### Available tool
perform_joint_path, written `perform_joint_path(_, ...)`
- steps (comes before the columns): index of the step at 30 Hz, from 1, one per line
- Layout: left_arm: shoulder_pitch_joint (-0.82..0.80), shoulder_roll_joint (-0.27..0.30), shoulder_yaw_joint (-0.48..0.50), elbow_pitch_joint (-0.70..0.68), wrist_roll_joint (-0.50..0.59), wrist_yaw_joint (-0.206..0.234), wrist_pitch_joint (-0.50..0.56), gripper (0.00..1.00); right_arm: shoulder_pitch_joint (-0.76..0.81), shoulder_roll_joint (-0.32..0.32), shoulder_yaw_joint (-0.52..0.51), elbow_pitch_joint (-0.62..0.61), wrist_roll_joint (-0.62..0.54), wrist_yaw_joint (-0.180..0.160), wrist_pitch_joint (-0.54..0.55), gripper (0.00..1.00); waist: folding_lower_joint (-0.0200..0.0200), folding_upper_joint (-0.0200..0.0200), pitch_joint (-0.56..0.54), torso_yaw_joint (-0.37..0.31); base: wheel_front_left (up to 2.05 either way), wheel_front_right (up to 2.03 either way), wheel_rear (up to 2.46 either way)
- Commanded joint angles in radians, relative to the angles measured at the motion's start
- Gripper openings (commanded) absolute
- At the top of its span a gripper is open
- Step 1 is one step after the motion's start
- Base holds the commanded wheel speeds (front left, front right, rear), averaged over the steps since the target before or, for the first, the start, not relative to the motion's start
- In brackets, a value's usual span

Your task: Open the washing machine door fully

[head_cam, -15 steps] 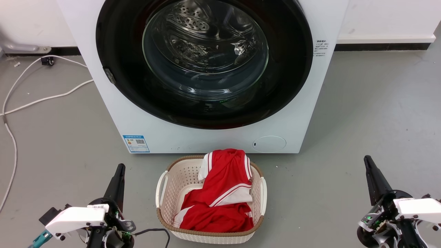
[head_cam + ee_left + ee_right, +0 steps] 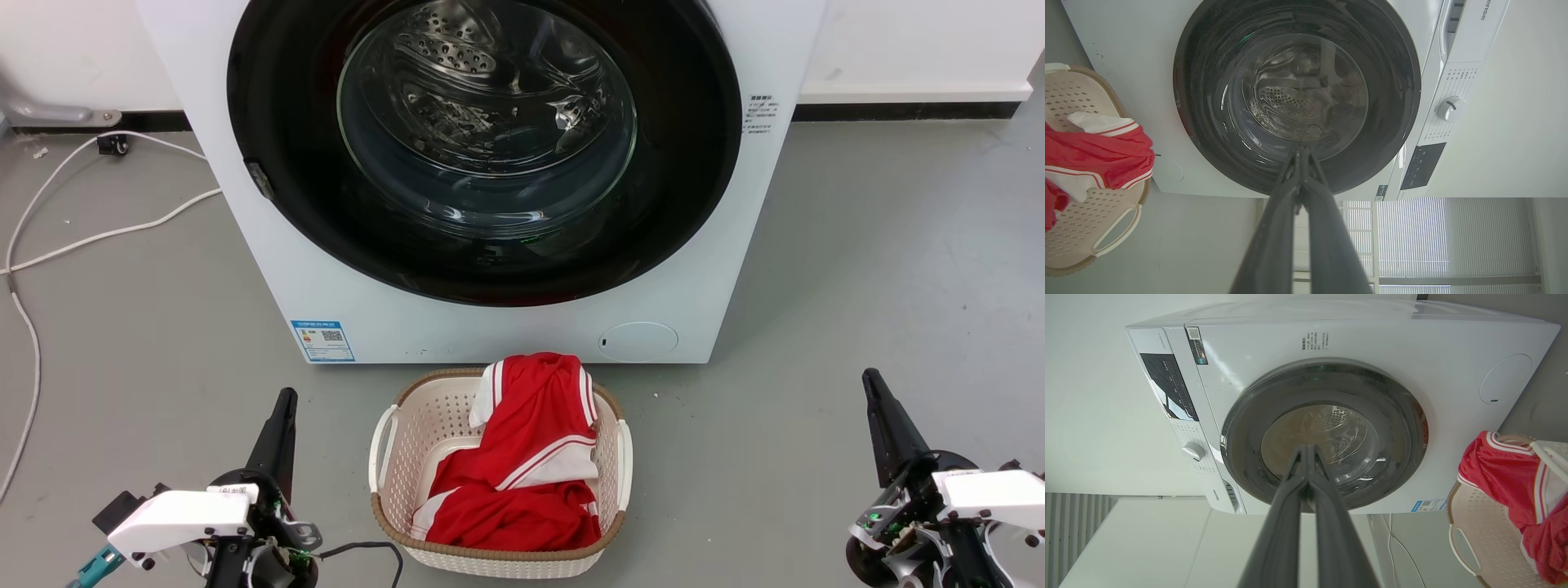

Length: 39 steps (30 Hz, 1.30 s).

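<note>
The white washing machine stands straight ahead, and its round glossy black washing machine door with a clear glass bowl lies flush against the front. A small latch notch shows on the door's left rim. My left gripper rests low at the lower left, shut and empty, well short of the machine. My right gripper sits at the lower right, also shut and empty. The left wrist view has the door beyond the left gripper. The right wrist view has the door beyond the right gripper.
A cream laundry basket holding red and white clothing sits on the grey floor directly before the machine, between my arms. White cables trail across the floor at the left. A white wall runs behind.
</note>
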Motion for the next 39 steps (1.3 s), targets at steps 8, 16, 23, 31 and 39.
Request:
perform_joint_path(8,0.009,-0.003,-0.009,0.01,0.002,0.0,-0.005,1.0,0.012,0.003,0.001,0.006,-0.005,0.0,-0.006,1.0,0.0,-0.0001,0.0,0.0,0.0,0.0,0.0)
perform_joint_path(16,0.005,-0.003,-0.058,-0.011,0.025,0.0,-0.043,1.0,0.03,0.004,0.017,-0.035,-0.035,0.0,-0.042,1.0,0.0,-0.0001,0.001,0.001,0.0,0.0,0.0)
perform_joint_path(23,0.003,-0.003,-0.063,-0.051,0.15,0.0,-0.076,1.0,0.041,0.004,0.012,-0.07,-0.155,0.0,-0.074,1.0,0.0,-0.0001,0.002,0.001,0.0,0.0,0.0)
perform_joint_path(31,0.003,-0.004,-0.064,-0.111,0.323,0.0,-0.11,1.0,0.045,0.003,0.016,-0.125,-0.38,0.0,-0.108,1.0,0.0,-0.0001,0.004,-0.002,0.0,0.0,0.0)
perform_joint_path(39,0.009,-0.004,-0.088,-0.165,0.514,0.02,-0.141,1.0,0.06,0.003,0.038,-0.159,-0.598,0.0,-0.139,1.0,0.0,-0.0001,0.005,-0.004,0.0,0.0,0.0)
